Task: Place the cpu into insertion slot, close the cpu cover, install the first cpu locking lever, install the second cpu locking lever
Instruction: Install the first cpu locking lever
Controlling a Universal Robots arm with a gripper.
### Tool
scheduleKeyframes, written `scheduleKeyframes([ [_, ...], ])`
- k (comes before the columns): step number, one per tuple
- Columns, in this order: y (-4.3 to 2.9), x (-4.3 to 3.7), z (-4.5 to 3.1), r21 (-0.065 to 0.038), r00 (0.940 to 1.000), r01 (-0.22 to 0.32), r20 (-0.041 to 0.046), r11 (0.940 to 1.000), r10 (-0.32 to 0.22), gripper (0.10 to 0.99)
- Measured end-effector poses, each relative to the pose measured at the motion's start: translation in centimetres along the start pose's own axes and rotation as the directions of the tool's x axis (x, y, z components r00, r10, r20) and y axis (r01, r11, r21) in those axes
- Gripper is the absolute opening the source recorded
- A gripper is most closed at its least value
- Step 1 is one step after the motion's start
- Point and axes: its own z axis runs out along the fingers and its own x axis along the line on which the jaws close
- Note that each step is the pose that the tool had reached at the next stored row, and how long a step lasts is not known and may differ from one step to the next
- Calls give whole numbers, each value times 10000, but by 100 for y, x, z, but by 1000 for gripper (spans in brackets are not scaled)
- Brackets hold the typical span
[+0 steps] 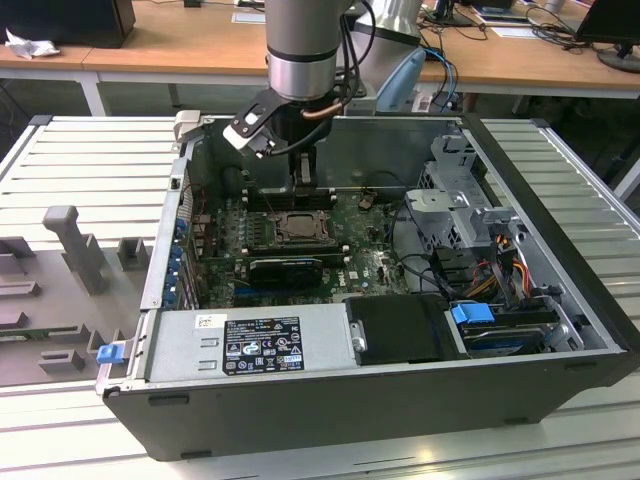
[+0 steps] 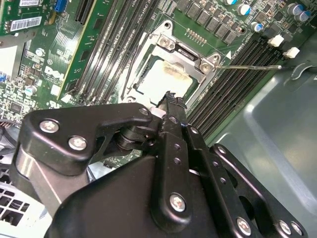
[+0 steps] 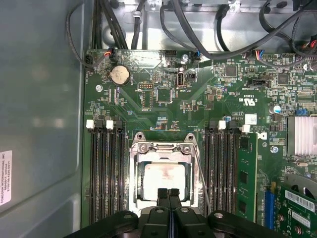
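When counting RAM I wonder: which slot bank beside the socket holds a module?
The bank farther from the grey case wall: a green module stands in it; the wall-side bank is bare.

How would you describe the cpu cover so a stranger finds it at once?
Look inside the open black computer case, at the green circuit board. Between two banks of long black memory slots lies the cpu cover, a square silver-grey metal frame. Unlike the slots, it has a window showing the pale square cpu.
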Motion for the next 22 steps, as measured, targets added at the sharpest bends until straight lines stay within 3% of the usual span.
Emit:
scheduleKeyframes([
  [22, 2, -10, -70, 0, 10000, 0, -1, 10000, 0, 106],
])
